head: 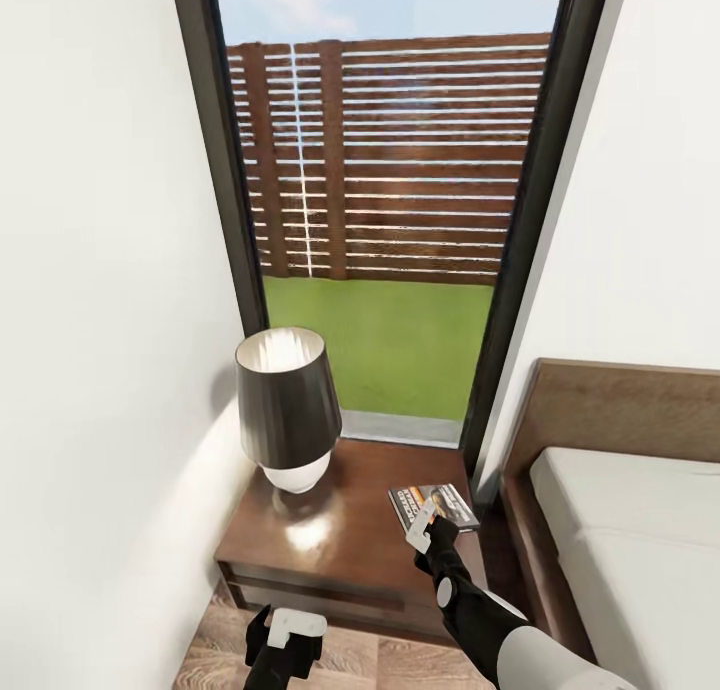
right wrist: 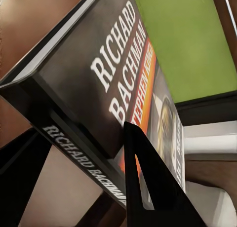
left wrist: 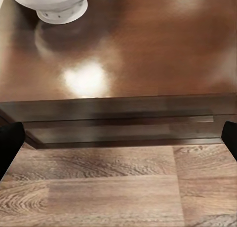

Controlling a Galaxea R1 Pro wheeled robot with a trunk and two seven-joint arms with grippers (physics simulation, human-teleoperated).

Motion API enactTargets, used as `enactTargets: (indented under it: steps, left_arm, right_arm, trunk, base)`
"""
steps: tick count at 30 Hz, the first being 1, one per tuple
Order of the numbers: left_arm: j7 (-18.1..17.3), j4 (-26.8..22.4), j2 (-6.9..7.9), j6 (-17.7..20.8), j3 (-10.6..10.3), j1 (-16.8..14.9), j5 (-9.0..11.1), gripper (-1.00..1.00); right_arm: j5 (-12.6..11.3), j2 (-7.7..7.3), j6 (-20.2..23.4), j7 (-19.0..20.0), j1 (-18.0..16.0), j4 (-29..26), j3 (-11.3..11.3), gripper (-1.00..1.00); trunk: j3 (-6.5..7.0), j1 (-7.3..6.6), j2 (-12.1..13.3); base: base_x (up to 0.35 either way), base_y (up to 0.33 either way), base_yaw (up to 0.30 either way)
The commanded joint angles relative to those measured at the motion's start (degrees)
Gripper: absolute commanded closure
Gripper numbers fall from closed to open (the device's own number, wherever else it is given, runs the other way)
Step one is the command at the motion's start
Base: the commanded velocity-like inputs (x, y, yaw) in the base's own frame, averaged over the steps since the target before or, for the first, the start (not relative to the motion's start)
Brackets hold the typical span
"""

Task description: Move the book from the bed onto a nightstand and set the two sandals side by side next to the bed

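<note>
Head view has our right gripper (head: 424, 526) with jaws closed on the thin glossy grey-and-orange book (head: 433, 505) at the right edge of the dark-brown glossy nightstand's surface (head: 350, 530) — released there, we judge it could tip off toward the bed (head: 640, 530) — while the left jaws (head: 285, 638) hang open, empty.

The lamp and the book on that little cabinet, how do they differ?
The lamp stands upright near the wall side of the nightstand; the book is held tilted at the corner nearest the bed. The lamp is tall and rounded, the book thin and flat. The lamp stands free, while the right gripper is clamped on the book. Both are over the same glossy brown top.
</note>
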Motion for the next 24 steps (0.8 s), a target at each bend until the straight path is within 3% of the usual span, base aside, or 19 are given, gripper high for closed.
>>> enactTargets:
  steps: [1,24]
  left_arm:
    - [0.44,-0.02,0.08,-0.36,-0.37,-0.09,0.58,-1.0]
    - [0.26,0.24,-0.19,-0.35,-0.46,-0.09,0.64,-1.0]
  right_arm:
    - [0.46,0.02,-0.02,-0.28,-0.05,0.1,0.02,1.0]
    - [0.67,-0.05,-0.03,-0.29,-0.06,0.14,0.02,1.0]
  trunk:
    - [-0.23,0.22,-0.44]
    - [-4.36,5.27,-9.67]
  base:
    - [0.0,0.0,0.0]
    - [0.0,0.0,0.0]
